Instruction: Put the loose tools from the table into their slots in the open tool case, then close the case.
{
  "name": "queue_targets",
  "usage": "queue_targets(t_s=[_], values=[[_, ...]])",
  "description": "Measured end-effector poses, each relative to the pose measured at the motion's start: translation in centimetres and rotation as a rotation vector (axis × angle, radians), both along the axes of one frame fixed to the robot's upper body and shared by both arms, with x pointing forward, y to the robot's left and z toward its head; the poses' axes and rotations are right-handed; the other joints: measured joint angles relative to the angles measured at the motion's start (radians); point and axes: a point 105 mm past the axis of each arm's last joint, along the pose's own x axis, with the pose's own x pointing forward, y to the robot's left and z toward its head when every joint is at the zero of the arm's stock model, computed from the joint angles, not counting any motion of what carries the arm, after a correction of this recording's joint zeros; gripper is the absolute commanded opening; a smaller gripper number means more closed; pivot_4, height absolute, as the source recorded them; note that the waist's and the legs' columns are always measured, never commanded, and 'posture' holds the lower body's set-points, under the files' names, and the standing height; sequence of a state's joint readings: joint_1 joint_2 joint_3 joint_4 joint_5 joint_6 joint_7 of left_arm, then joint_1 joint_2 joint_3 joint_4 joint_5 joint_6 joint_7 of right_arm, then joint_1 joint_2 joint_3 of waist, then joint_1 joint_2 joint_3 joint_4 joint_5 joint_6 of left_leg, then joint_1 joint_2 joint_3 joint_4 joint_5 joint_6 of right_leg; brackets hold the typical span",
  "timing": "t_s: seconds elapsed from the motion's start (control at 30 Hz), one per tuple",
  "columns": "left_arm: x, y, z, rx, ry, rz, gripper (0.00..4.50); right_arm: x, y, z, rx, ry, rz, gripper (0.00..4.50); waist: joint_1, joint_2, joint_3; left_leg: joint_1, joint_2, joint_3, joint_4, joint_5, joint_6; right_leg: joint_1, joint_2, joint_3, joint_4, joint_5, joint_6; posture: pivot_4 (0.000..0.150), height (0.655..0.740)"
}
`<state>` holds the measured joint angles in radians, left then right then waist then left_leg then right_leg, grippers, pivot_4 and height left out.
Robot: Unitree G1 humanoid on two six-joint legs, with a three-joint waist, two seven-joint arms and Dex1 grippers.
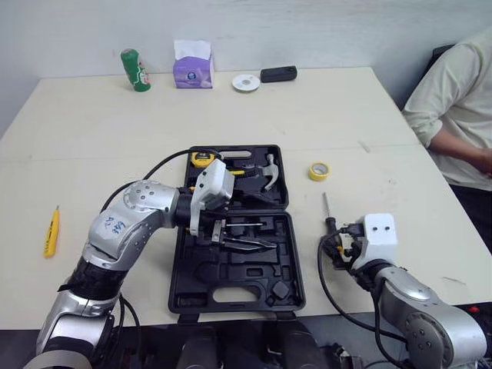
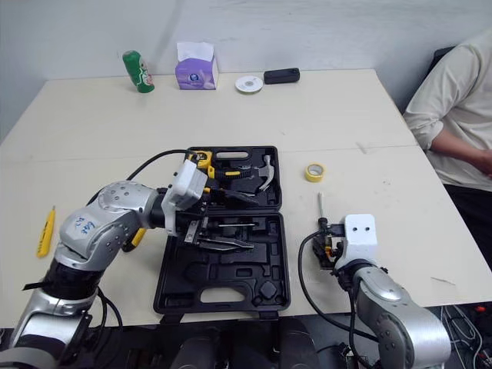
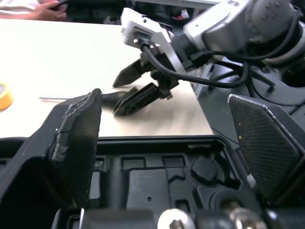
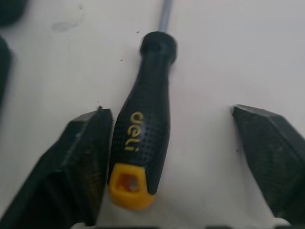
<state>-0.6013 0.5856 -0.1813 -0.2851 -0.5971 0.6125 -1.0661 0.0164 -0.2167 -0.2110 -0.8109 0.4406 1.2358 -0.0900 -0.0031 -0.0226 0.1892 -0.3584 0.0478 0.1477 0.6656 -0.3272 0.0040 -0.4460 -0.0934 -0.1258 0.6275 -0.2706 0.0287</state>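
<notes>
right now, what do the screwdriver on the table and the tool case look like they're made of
Screwdriver: handle looks like matte black rubber or soft plastic, going by its dotted grip texture, with a yellow plastic-looking end; the thin grey shaft looks like metal. Tool case: probably moulded hard plastic, matte black, judging by its shaped recesses.
</notes>
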Motion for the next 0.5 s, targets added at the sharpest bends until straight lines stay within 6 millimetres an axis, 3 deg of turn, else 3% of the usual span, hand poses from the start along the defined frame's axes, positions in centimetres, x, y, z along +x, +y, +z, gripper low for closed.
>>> queue_targets(t_s=[0.1, 0.13, 0.5], values=[[0.4, -0.2, 0.3, -0.005, -0.017, -0.005, 4.5, 0.0, -0.7, -0.1, 0.003, -0.017, -0.061, 1.21, 0.001, 0.0, 0.0, 0.0, 0.0, 0.0, 0.0, 0.0, 0.0, 0.0, 0.0, 0.0, 0.0, 0.0, 0.0, 0.15, 0.7252], [0.4, -0.2, 0.2, -0.007, -0.02, -0.011, 4.5, -0.1, -0.9, -0.1, 0.001, -0.02, -0.067, 1.06, 0.0, 0.0, 0.0, 0.0, 0.0, 0.0, 0.0, 0.0, 0.0, 0.0, 0.0, 0.0, 0.0, 0.0, 0.0, 0.15, 0.7252], [1.4, 0.7, -0.7, 0.021, -0.012, 0.03, 4.5, -0.2, -3.7, 0.7, -0.059, -0.046, -0.065, 1.06, -0.002, 0.0, 0.0, 0.0, 0.0, 0.0, 0.0, 0.0, 0.001, 0.0, 0.0, 0.0, 0.0, 0.0, 0.0, 0.15, 0.7252]])
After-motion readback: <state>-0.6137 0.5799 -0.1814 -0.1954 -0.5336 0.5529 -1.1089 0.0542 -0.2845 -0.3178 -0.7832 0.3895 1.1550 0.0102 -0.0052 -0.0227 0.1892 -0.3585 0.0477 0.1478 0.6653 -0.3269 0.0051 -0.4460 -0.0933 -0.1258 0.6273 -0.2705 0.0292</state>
